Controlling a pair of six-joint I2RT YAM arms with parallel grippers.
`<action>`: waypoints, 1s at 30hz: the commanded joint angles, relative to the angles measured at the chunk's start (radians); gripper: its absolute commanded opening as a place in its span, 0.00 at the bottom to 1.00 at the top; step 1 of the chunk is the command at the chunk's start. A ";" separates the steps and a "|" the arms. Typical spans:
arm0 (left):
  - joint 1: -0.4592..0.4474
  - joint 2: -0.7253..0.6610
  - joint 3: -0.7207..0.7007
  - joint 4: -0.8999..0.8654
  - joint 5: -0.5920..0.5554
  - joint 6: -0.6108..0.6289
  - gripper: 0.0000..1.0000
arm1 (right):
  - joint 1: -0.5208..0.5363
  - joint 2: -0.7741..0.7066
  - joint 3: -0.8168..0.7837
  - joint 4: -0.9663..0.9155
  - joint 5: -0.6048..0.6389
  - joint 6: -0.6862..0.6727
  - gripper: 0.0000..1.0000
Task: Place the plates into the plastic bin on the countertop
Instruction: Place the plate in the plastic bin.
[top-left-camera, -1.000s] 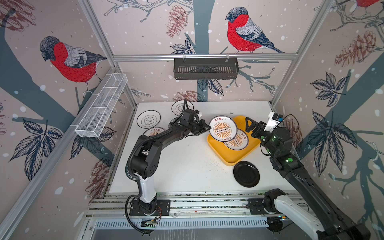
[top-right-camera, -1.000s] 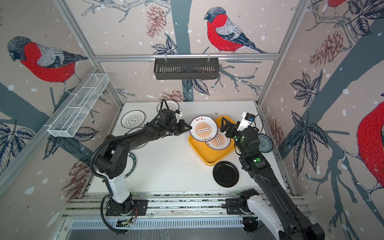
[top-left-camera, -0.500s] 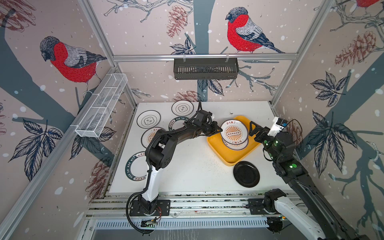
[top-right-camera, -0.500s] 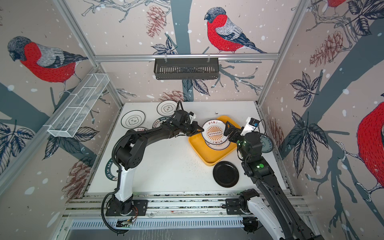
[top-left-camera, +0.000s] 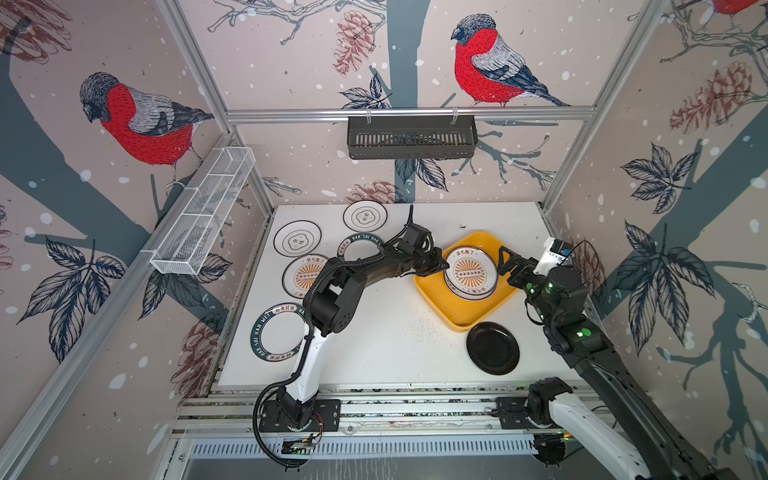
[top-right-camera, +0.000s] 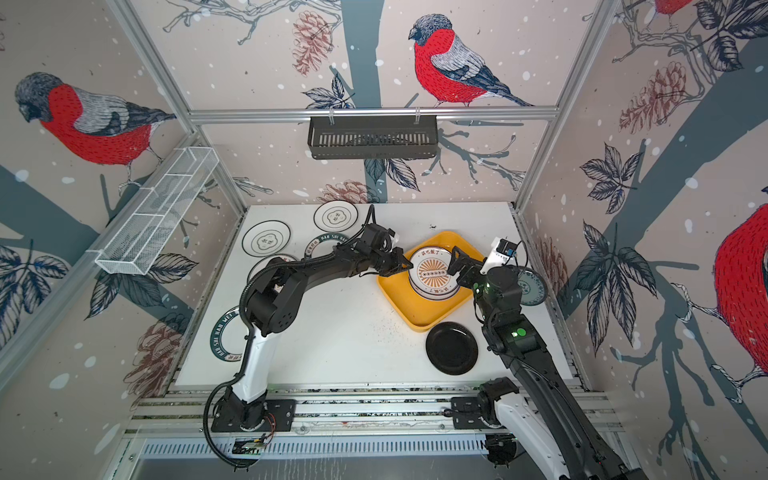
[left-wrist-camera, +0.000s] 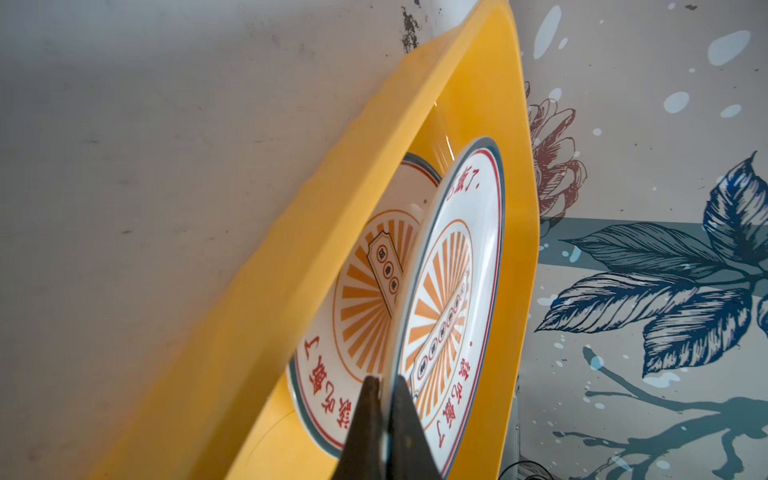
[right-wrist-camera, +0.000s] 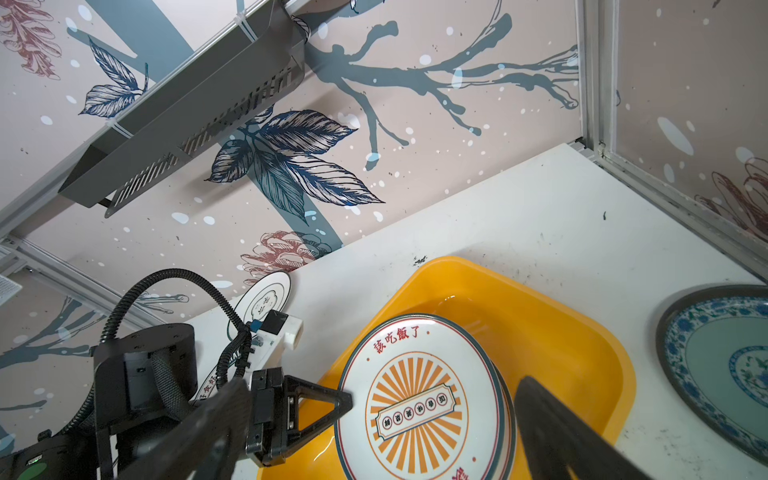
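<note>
the flat white speckled countertop carries everything. on its right half sits the shallow yellow rectangular plastic bin, turned cornerwise to the table edges. inside it a round white plate with an orange sunburst lies flat. a second sunburst plate is tilted just above it, raised on the side toward the left arm; whether the far rims touch cannot be told. outside the bin, a plain black round plate lies just beside its near corner, and a blue-green patterned plate lies by the right wall. on the left half lie a third sunburst plate, two white plates with dark lettered rims and two white plates with black flower outlines, all apart from the bin. the left gripper has its fingers pinched tight on the tilted plate's rim. the right gripper hovers over the bin's opposite side, fingers spread wide, gripping nothing.
</note>
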 joint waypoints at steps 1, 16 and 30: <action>-0.008 0.017 0.032 -0.005 -0.014 0.005 0.00 | -0.002 0.005 -0.006 0.033 0.004 -0.013 1.00; -0.021 0.057 0.073 -0.090 -0.044 0.026 0.00 | -0.013 0.029 -0.012 0.056 -0.013 -0.026 1.00; -0.054 0.066 0.127 -0.171 -0.137 0.057 0.00 | -0.023 0.031 -0.018 0.066 -0.031 -0.028 1.00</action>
